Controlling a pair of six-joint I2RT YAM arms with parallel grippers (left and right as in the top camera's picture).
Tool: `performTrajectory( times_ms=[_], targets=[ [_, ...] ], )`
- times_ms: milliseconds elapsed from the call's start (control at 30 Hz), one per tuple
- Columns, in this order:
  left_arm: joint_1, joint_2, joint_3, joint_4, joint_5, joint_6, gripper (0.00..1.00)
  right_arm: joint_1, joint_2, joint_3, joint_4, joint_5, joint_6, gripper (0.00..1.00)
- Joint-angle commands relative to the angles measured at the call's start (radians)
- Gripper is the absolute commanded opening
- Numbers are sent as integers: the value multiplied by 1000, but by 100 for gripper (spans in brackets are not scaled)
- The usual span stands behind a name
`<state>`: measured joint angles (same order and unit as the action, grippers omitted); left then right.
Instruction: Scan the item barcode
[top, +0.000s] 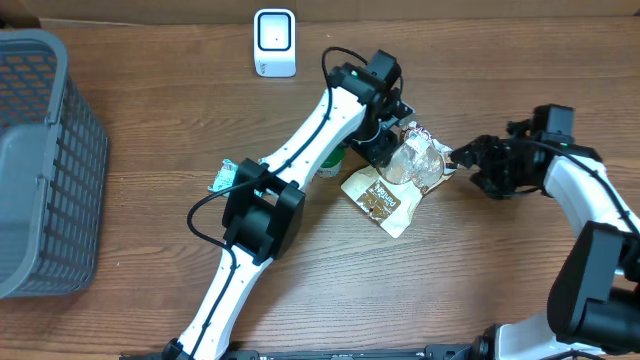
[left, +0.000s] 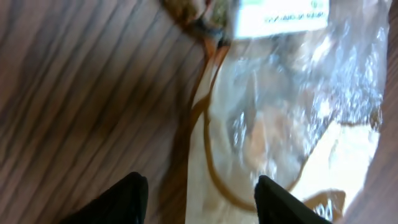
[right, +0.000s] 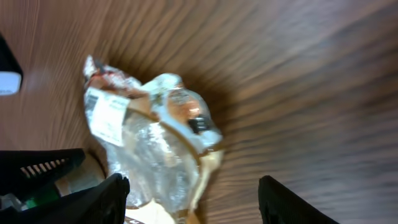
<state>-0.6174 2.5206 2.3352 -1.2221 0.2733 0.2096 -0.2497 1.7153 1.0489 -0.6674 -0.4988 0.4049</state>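
Nearest the robot's side of the wooden table, a flat tan bag lies on the wood, its upper part a crinkled clear window, roughly mid-table and a little right of centre. A white label is stuck to the bag (its print is too blurred to read).

The left gripper has its claw at the bag's left edge. Its wrist view shows the two dark fingers standing apart, with the bag's window and edge in front of the gap and nothing pinched. The right gripper points at the bag from the other side, just beside it, its fingers also spread wide and holding nothing.

A small teal packet lies by the left arm, which partly hides a green item. A grey mesh basket fills the left edge. Farthest off, the white scanner stands at the back, well apart from the bag.
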Motion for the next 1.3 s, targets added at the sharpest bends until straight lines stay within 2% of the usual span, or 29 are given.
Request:
performTrajectory(
  times_ms=[0, 133, 467, 567, 767, 900, 1100, 1267],
  targets=[
    [-18, 0, 3, 36, 4, 43, 62, -42, 2, 25, -14, -18, -45, 67],
    [-23, 21, 3, 69, 4, 50, 63, -54, 2, 25, -29, 19, -48, 72],
    [-31, 74, 3, 98, 4, 43, 64, -54, 2, 25, -39, 38, -47, 75],
    [-30, 76, 3, 98, -24, -71, 64, -54, 2, 25, -43, 37, -45, 76],
    [-21, 76, 3, 37, -151, -538, 68, -53, 2, 24, -69, 37, -39, 77],
    [3, 76, 3, -21, -127, -740, 68, -46, 2, 23, -80, 34, -39, 77],
    [32, 76, 3, -32, 21, -771, 57, 8, 3, -5, -60, 22, -35, 77],
    [39, 76, 3, -13, 31, -736, 47, 79, 28, -15, -35, -18, 10, 76]
  ],
)
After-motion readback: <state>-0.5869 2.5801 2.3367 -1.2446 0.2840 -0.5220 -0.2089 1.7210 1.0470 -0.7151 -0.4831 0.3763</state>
